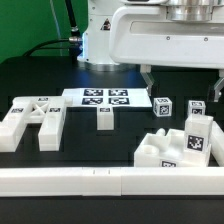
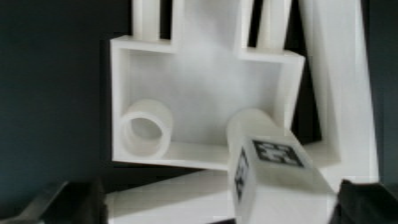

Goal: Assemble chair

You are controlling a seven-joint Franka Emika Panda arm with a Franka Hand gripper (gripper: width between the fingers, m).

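Your gripper [image 1: 181, 92] hangs above the tagged bar [image 2: 276, 160] with its jaws spread wide and nothing between them. In the wrist view the dark fingertips [image 2: 68, 200] stand on either side of the bar's top, clear of it. The bar stands upright on the seat slab [image 2: 196, 95], and just beside its foot the slab's round socket [image 2: 143, 128] is empty. That hole is the nearest thing to a container here; nothing else holds anything. The slab lies at the front of the table on the exterior view's right, just behind the long plain rail [image 1: 60, 180]. I judge the step in hand to be fitting legs to the seat, with one bar up and at least one socket waiting. Whether the bar is fully seated I cannot tell. Your next move calls either for a straight descent to close on the bar and press it home, or for a trip to fetch another part. Farther back sit a small cube [image 1: 163, 105] and a second cube [image 1: 196, 107]. Toward the exterior view's left lie a short block [image 1: 105, 118] and the forked pieces [image 1: 20, 125], well apart from the slab. Beyond them is the marker board [image 1: 97, 97].
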